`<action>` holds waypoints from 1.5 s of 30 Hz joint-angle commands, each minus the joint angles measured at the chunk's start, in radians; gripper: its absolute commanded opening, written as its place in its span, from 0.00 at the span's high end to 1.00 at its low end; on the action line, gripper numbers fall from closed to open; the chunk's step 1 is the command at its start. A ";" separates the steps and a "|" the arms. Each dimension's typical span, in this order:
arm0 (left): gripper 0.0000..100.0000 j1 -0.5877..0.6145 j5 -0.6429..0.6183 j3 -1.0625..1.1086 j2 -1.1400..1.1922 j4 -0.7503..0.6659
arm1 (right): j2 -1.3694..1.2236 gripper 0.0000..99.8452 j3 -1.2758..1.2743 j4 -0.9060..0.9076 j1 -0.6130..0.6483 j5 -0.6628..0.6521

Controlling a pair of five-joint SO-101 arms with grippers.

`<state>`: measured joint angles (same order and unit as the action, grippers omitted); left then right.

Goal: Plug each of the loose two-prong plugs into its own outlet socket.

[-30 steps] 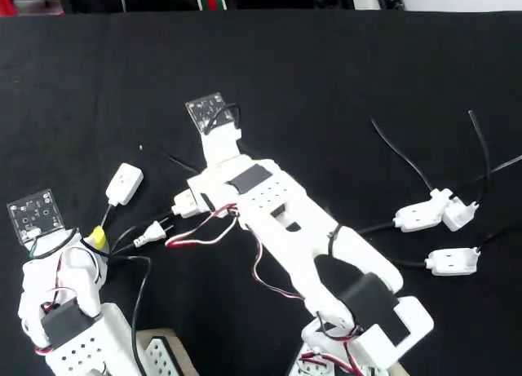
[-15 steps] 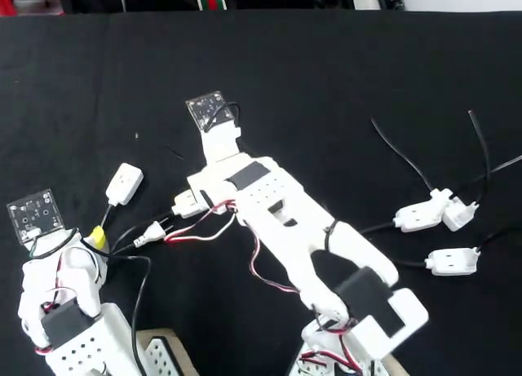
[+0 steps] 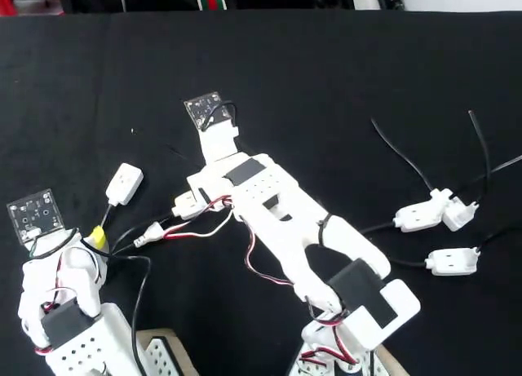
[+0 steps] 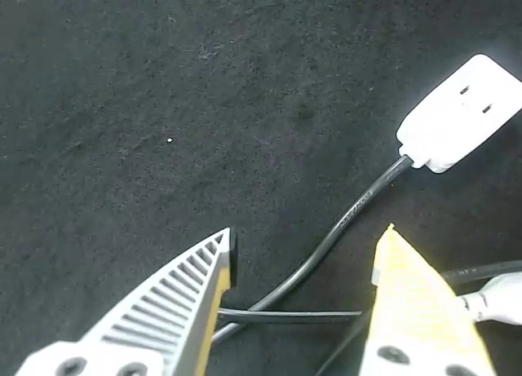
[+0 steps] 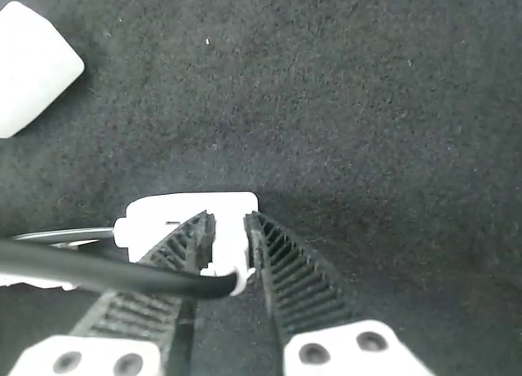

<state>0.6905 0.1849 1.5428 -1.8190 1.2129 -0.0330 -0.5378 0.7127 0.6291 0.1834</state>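
Right gripper (image 5: 229,219) pinches a white connector (image 5: 175,209) near the outlet socket (image 3: 124,183); left gripper (image 4: 308,231) hangs spread beside that socket. Likely light, hard, smooth plastic on a springy cord (image 5: 98,270), best gripped across its flat sides

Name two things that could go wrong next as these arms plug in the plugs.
The right gripper pinches the white connector by a narrow part, with a black cord across one finger: it may twist or slip. Cords lie inside the open left gripper: closing could snag them and drag the outlet socket.
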 commanded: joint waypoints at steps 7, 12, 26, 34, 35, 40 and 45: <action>0.72 0.010 0.006 -0.001 -0.005 -0.017 | -0.005 0.99 0.028 0.012 0.006 -0.005; 0.72 0.010 0.006 -0.001 -0.005 -0.017 | -0.094 0.99 0.038 0.014 0.044 -0.005; 0.72 0.010 0.006 -0.001 -0.005 -0.015 | -0.131 0.99 0.211 0.265 -0.083 -0.052; 0.72 0.010 0.006 -0.001 -0.005 -0.015 | -0.137 0.99 0.231 0.331 -0.209 -0.163; 0.72 0.010 0.006 -0.001 -0.005 -0.015 | -0.137 0.99 0.231 0.338 -0.235 -0.178; 0.72 0.010 0.006 -0.001 -0.005 -0.017 | -0.134 0.99 0.225 0.338 -0.402 -0.324; 0.72 0.010 0.006 -0.001 -0.005 -0.021 | -0.131 0.99 0.231 0.333 -0.634 -0.486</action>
<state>0.6905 0.1849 1.5428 -1.8190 1.2129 -0.1680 -0.3353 1.0395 0.1903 -0.1910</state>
